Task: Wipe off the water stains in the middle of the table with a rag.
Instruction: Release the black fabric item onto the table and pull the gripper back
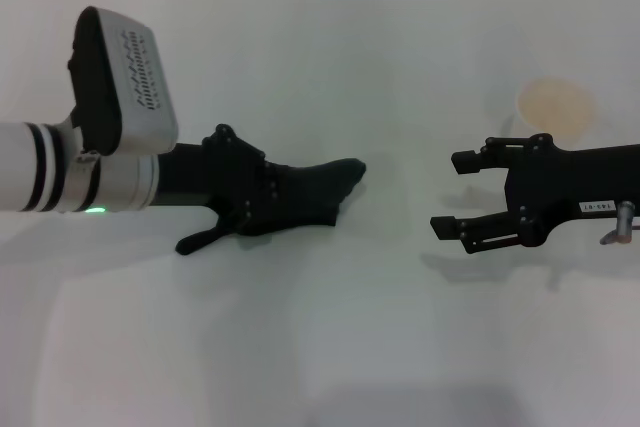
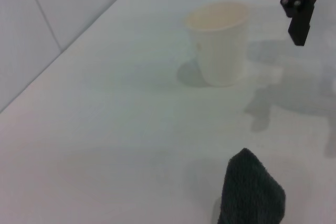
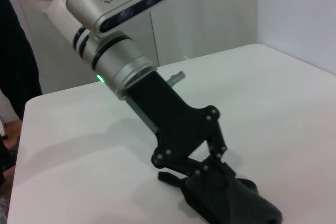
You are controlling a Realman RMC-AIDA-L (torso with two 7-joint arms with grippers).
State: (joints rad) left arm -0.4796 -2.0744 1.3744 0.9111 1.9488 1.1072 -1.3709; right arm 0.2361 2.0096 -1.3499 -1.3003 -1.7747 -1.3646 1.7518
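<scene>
The dark rag point(image 1: 325, 190) lies on the white table point(image 1: 330, 347) left of the middle, its pointed corner aimed at the right arm. My left gripper point(image 1: 283, 199) is shut on the rag and holds it down against the tabletop; the right wrist view shows the same grip point(image 3: 210, 179) on the rag point(image 3: 239, 205). A corner of the rag point(image 2: 254, 192) shows in the left wrist view. My right gripper point(image 1: 446, 194) hovers open to the right of the rag, with nothing between its fingers. The water stains are not visible in any view.
A pale cup point(image 1: 555, 107) with an orange-tinted inside stands at the back right, just beyond the right gripper; it also shows in the left wrist view point(image 2: 218, 43). A grey wall runs along the table's far edge.
</scene>
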